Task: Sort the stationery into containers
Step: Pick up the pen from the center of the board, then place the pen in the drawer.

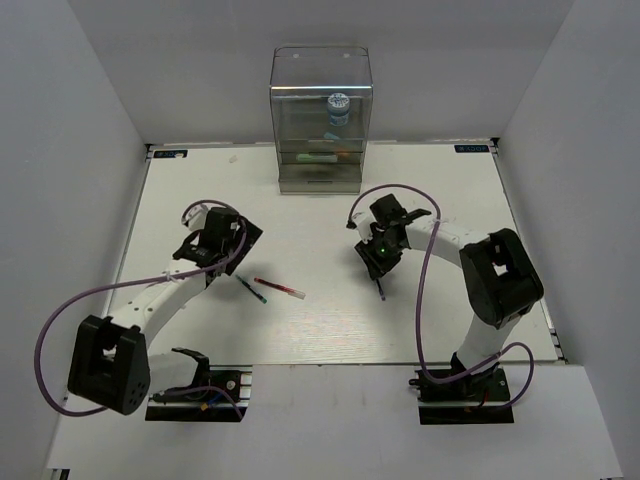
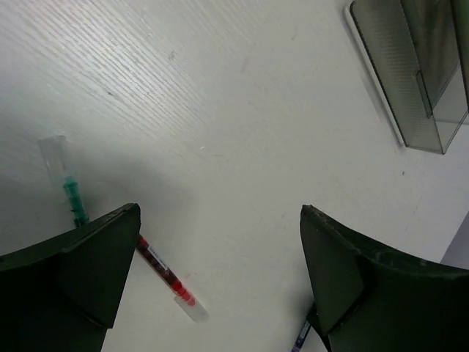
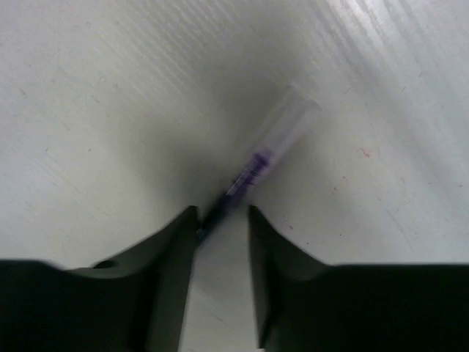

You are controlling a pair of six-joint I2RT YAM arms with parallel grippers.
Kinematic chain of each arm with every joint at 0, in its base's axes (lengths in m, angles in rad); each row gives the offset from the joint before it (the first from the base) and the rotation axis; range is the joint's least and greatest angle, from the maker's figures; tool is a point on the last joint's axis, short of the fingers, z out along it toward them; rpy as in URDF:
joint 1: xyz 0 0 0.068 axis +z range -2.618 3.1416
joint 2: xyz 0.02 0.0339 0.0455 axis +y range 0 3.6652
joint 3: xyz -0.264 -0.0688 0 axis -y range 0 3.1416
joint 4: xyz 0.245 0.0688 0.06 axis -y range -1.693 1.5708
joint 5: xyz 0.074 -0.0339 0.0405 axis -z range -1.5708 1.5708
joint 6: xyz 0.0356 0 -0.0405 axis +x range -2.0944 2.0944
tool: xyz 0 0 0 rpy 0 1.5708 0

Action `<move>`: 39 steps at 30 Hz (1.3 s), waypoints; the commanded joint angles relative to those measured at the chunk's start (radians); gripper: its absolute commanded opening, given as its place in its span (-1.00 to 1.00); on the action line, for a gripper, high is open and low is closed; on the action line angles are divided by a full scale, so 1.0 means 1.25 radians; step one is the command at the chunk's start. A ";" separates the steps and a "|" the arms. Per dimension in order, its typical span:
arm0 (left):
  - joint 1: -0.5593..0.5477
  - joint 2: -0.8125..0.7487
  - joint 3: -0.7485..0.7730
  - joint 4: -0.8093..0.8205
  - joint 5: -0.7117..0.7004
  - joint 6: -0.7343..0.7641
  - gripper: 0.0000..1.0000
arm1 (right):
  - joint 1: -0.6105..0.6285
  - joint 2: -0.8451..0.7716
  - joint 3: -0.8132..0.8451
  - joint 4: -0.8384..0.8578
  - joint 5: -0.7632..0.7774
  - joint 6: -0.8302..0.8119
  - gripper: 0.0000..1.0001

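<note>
Right wrist view is showing a thin purple pen, clear-capped, lying on the white ridged worktop, its end sitting between the right hand fingers; whether they are clamping is unclear. Left hand is gaping wide.

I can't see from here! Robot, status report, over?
Left gripper open, empty. Right gripper astride purple pen, gap showing. Red pen, green pen loose. Nothing blocking.

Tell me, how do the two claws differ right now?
The left claw gapes wide; the right claw is narrowed to a slit. The left claw frames the end of a red pen; the right claw straddles the end of a purple pen. Both are dark and face the table.
</note>
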 commanded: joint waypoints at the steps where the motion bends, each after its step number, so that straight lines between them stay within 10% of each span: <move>1: 0.001 -0.061 0.001 -0.094 -0.071 -0.054 0.98 | 0.019 0.016 -0.037 0.013 0.073 0.011 -0.30; 9: 0.001 -0.039 0.009 -0.248 -0.041 -0.115 0.96 | 0.026 -0.004 -0.031 0.011 0.042 -0.121 -0.99; 26: -0.008 0.084 0.055 -0.299 -0.009 -0.115 0.70 | -0.001 0.218 0.515 0.253 -0.002 -0.534 -1.00; 39: -0.008 0.107 0.055 -0.299 0.000 -0.122 0.70 | -0.051 0.411 0.655 0.434 -0.139 -0.605 -1.00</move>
